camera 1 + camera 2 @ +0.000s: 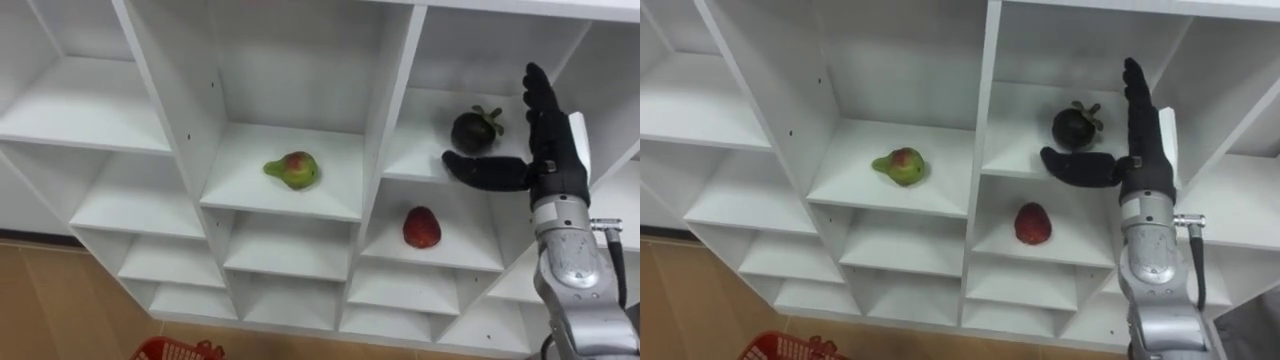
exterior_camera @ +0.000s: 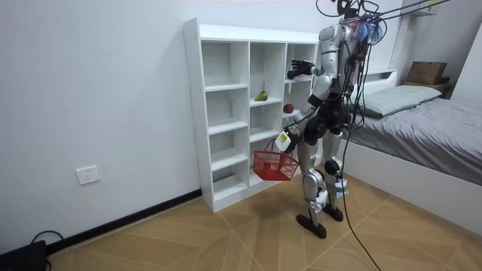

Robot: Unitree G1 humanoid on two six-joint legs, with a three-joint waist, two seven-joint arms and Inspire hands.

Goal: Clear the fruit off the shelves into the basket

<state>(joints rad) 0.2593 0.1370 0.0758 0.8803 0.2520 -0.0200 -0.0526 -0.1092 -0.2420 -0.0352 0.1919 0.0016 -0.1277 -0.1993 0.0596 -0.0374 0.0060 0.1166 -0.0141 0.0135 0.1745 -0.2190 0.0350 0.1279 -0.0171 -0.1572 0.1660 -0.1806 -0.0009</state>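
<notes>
The right hand (image 1: pixel 548 160), open and empty with fingers straight up, hovers just right of a dark round fruit (image 1: pixel 472 131) on the shelf unit's (image 1: pixel 395 100) right-hand column, thumb pointing beneath it.

— What does the right hand (image 1: pixel 549 150) look like?

— Black all over, fingers and thumb alike, with a white plate along its outer edge. Below it sit a silver metal wrist and a rounded silver forearm, with a small plug and a dark cable at the side.

— And the body in the room view?

— Silver-white torso, arms and legs, black at the waist, dark feet. Dark ropes and cables rise from the shoulders to the upper right of the frame.
</notes>
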